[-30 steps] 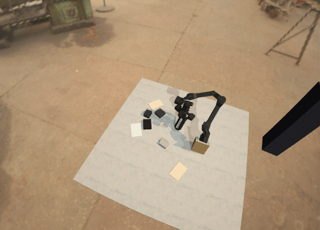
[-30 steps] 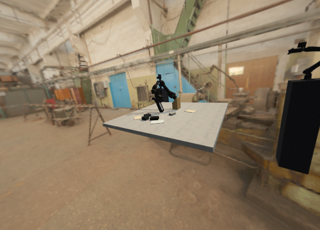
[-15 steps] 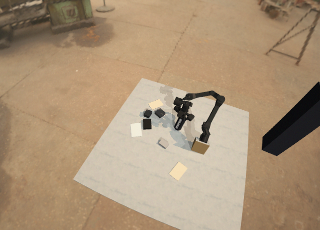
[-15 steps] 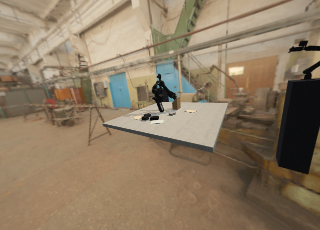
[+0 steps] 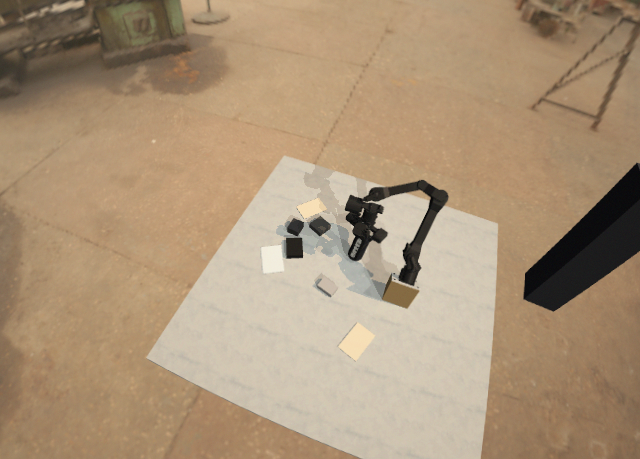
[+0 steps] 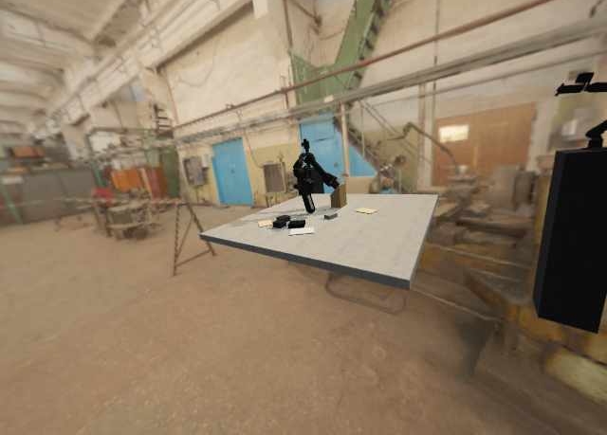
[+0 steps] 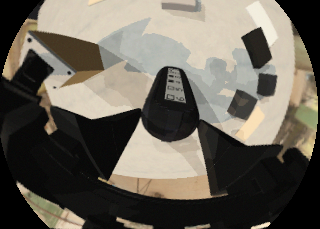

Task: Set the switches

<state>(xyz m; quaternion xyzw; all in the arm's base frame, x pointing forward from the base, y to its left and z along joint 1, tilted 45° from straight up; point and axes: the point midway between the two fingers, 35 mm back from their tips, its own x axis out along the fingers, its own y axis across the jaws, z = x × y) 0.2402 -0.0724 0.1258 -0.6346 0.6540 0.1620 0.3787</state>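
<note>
Controller unit [image 7: 171, 107] aloft, clamped inside gripper [image 7: 166, 149]

top looks down, exterior sideways from afar; both share bench [image 5: 423, 340].

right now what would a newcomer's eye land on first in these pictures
First, the black arm reaching over the pale bench, with the dark grey controller unit held lifted in its gripper. In the wrist view the unit's label with its row of squares faces the camera. Next come the small black modules clustered beside it, among flat white and cream cards.
</note>
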